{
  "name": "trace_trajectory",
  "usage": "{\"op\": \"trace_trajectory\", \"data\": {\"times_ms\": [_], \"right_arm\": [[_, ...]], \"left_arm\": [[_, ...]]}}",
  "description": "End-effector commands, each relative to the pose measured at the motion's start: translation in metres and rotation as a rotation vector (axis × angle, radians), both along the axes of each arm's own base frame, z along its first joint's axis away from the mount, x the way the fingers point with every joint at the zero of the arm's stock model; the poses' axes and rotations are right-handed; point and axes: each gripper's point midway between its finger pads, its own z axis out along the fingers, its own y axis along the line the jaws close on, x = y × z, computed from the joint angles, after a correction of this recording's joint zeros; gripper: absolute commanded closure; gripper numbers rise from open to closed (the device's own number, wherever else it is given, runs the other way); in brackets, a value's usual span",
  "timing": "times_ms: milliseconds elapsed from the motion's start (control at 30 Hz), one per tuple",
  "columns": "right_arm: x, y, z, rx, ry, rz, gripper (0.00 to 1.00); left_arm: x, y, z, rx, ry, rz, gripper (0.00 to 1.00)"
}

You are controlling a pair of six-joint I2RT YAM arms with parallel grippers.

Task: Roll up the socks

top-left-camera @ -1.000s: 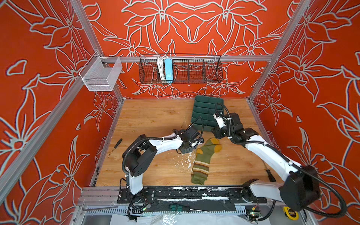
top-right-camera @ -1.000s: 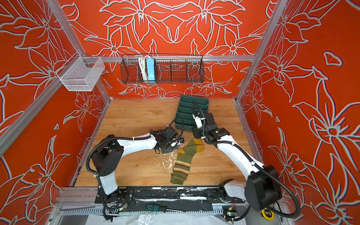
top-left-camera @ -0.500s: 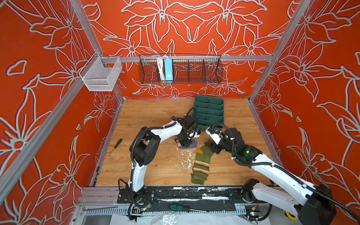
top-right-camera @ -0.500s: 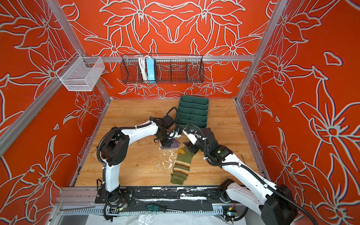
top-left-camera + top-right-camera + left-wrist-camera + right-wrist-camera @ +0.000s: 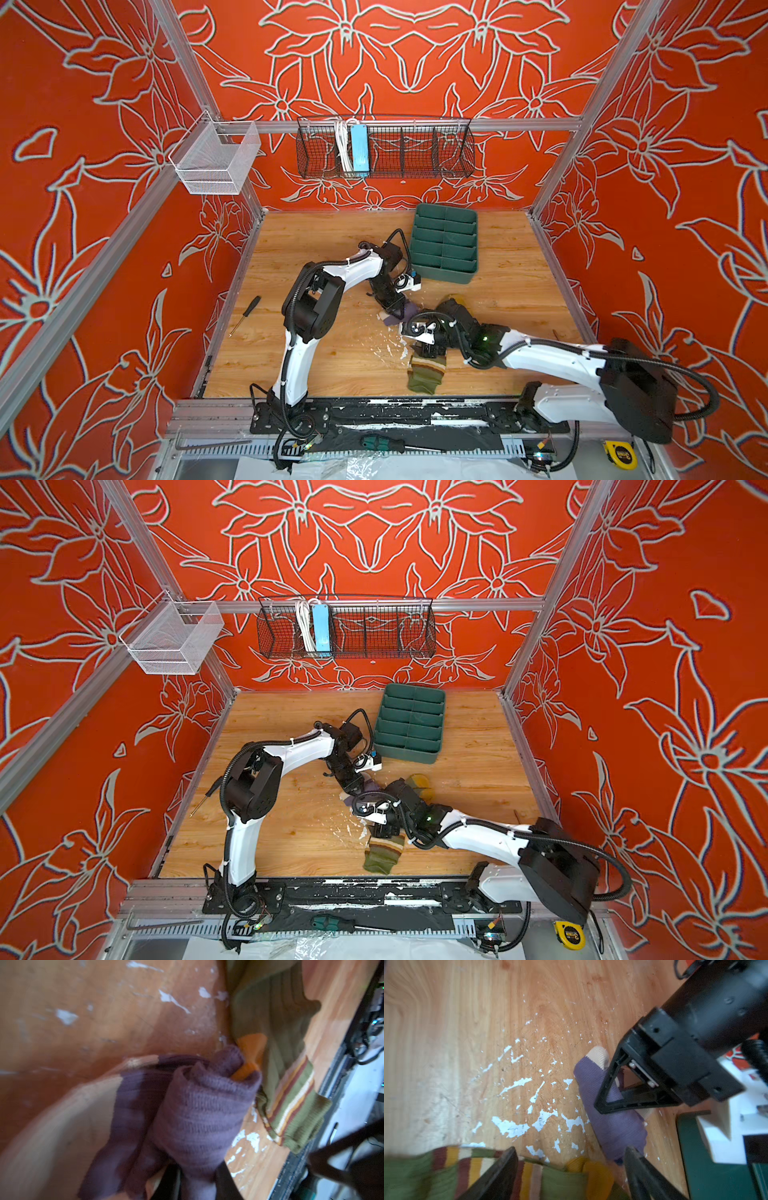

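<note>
The purple sock (image 5: 197,1109) with its cream toe (image 5: 599,1056) lies partly rolled at the middle of the wooden table (image 5: 316,353). My left gripper (image 5: 197,1169) is shut on its rolled end, and in both top views it (image 5: 392,309) (image 5: 351,789) points down at that spot. The olive green sock (image 5: 426,372) (image 5: 384,852) lies stretched toward the front edge, with its plain cuff (image 5: 291,1101) nearest the edge and its mustard toe (image 5: 455,300) behind my right arm. My right gripper (image 5: 571,1149) (image 5: 428,351) hangs open over the green sock's middle (image 5: 467,1174), a finger on each side.
A dark green divided tray (image 5: 444,245) stands behind the socks. A screwdriver (image 5: 245,316) lies near the left wall. White flaked patches (image 5: 542,1120) mark the table beside the socks. A black wire basket (image 5: 384,149) and a white mesh basket (image 5: 216,160) hang on the walls.
My right arm has swung from beside the green tray toward the front and come down over the green sock, jaws wider. The left arm has shifted, and the purple sock now shows under its gripper.
</note>
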Motion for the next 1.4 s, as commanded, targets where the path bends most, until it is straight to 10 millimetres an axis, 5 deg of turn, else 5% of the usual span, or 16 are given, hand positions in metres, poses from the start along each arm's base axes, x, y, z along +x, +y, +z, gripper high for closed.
{"op": "trace_trajectory", "data": {"times_ms": [0, 200, 533, 633, 700, 833, 1000, 1133, 1267, 1367], "right_arm": [[0.028, 0.016, 0.016, -0.038, -0.184, 0.037, 0.18], [0.051, 0.025, -0.001, -0.172, -0.248, 0.066, 0.22], [0.056, 0.021, -0.052, -0.341, -0.208, 0.116, 0.41], [0.056, 0.022, -0.058, -0.361, -0.202, 0.122, 0.54], [0.05, 0.02, -0.061, -0.385, -0.178, 0.139, 0.74], [0.024, 0.013, -0.074, -0.437, -0.068, 0.206, 0.92], [-0.009, 0.002, -0.082, -0.475, 0.134, 0.242, 1.0], [-0.019, 0.001, -0.078, -0.49, 0.238, 0.251, 1.0], [-0.021, 0.004, -0.073, -0.494, 0.357, 0.268, 1.0], [-0.023, 0.005, -0.072, -0.514, 0.468, 0.28, 1.0]], "left_arm": [[-0.035, 0.017, -0.025, 0.096, 0.175, -0.02, 0.78], [-0.035, 0.019, -0.024, 0.103, 0.165, -0.02, 0.78], [-0.032, 0.022, -0.021, 0.113, 0.129, -0.015, 0.74], [-0.032, 0.021, -0.02, 0.111, 0.131, -0.014, 0.73], [-0.029, 0.021, -0.018, 0.112, 0.109, -0.007, 0.61], [-0.019, 0.023, -0.003, 0.101, -0.01, -0.01, 0.44], [0.013, 0.034, 0.035, 0.09, -0.325, 0.059, 0.31], [0.041, 0.057, 0.078, 0.117, -0.613, 0.193, 0.02], [0.056, 0.097, 0.139, 0.165, -0.925, 0.376, 0.03], [0.039, 0.121, 0.201, 0.076, -1.148, 0.467, 0.03]]}}
